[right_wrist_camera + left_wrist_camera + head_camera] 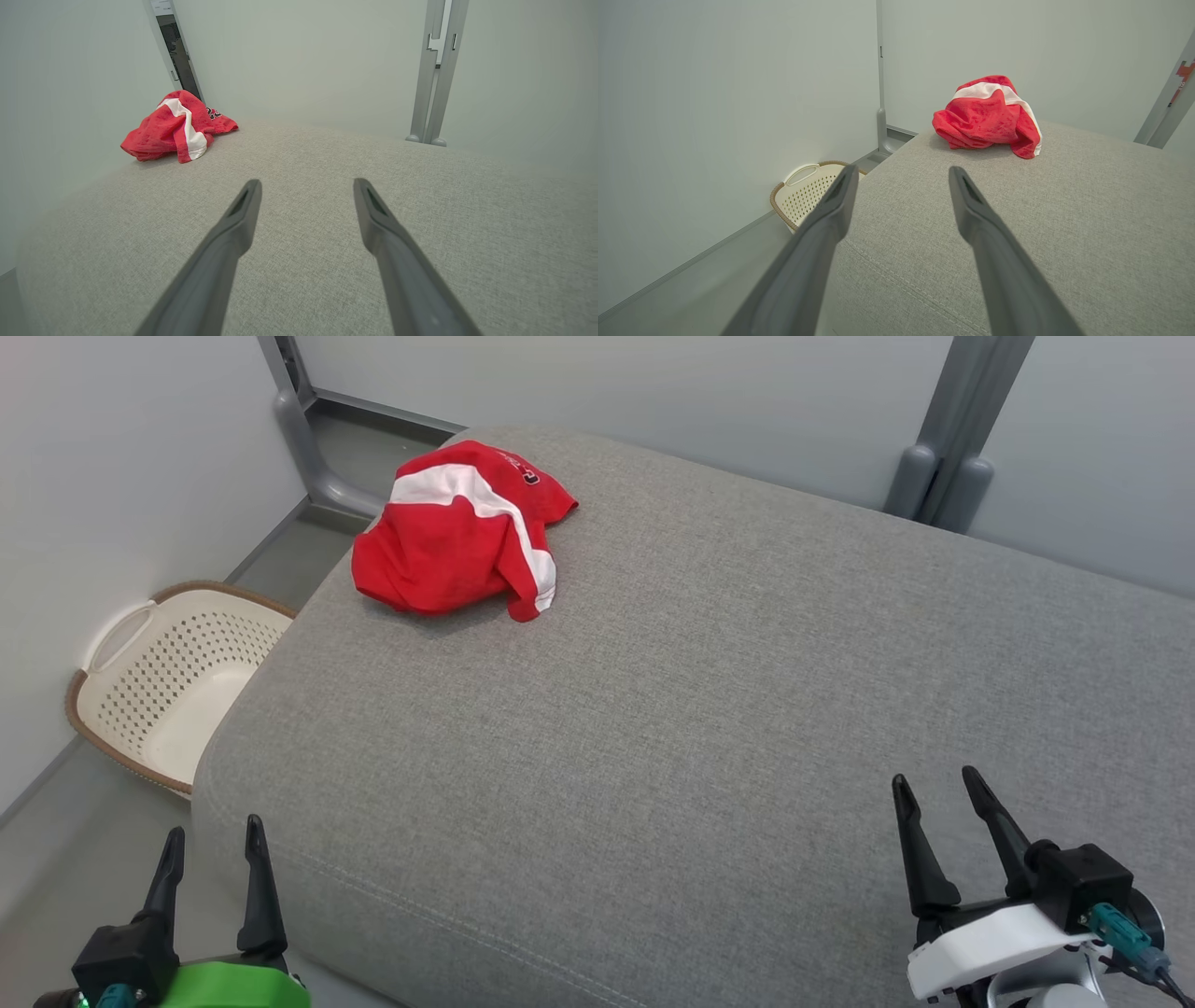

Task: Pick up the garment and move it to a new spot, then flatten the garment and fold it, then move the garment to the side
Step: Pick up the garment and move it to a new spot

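The garment (462, 530) is a crumpled red piece with a white stripe and dark lettering, heaped at the far left corner of the grey padded surface (709, 709). It also appears in the left wrist view as the garment (987, 116) and in the right wrist view as the garment (175, 127). My left gripper (214, 838) stands open at the lower left, beside the surface's near left edge, nothing between its fingers. My right gripper (935, 782) is open over the near right part of the surface, far from the garment.
A cream perforated laundry basket (163, 677) with a brown rim stands on the floor left of the surface, against the wall; it shows as the basket (803, 196) past my left fingers. Grey metal posts (948, 448) rise behind the far edge.
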{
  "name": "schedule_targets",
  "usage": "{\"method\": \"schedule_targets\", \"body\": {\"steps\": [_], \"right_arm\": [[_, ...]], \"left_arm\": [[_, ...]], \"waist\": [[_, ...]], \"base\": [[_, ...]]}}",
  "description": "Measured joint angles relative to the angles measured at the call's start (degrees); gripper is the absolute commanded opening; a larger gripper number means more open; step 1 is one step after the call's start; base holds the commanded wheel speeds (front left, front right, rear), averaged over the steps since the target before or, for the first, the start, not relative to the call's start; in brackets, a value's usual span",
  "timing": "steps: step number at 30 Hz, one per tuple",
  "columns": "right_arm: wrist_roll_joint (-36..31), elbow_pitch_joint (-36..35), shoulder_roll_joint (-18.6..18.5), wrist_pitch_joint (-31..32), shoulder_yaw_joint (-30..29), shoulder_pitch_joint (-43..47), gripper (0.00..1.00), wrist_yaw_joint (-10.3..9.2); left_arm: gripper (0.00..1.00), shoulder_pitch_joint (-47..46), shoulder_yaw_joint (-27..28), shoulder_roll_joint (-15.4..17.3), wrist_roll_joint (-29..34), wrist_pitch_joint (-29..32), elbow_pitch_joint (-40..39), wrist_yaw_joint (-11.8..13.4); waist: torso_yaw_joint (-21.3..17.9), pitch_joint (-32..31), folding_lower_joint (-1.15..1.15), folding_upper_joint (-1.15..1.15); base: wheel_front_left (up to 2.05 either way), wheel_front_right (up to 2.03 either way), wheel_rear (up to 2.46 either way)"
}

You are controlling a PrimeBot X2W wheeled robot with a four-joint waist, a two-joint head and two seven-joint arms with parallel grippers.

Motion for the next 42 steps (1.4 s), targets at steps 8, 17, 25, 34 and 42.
{"method": "schedule_targets", "body": {"steps": [8,17,25,34,42], "right_arm": [[-0.1,-0.8,-2.4,0.0,-0.7,-2.0,1.00,-0.01],[-0.8,-3.1,-6.6,0.0,-4.2,-5.6,1.00,0.00],[-1.2,-6.4,-10.5,0.0,-11.3,-7.8,1.00,-0.01],[-1.4,-9.7,-10.5,0.0,-15.3,-7.5,1.00,-0.01],[-1.6,-10.6,-10.6,0.0,-15.5,-7.6,1.00,-0.01]], "left_arm": [[1.00,-6.9,0.3,1.0,-1.1,0.0,0.7,-0.1],[1.00,-24.0,1.3,6.6,-2.8,0.0,3.2,-0.5],[1.00,-40.8,4.0,13.3,-6.3,0.0,8.9,-0.8],[1.00,-49.9,3.0,18.9,-7.1,2.5,20.6,-0.8],[1.00,-52.7,1.9,22.5,-8.5,6.0,36.2,-0.9]], "waist": [[-2.1,2.3,0.00,0.00],[-7.5,8.1,0.00,0.00],[-14.5,16.4,0.00,0.00],[-21.2,24.7,0.01,0.00],[-25.7,29.5,0.01,0.00]], "base": [[0.00,0.00,0.00],[0.00,0.00,0.00],[0.00,0.00,0.00],[0.00,0.00,0.00],[0.00,0.00,0.00]]}}
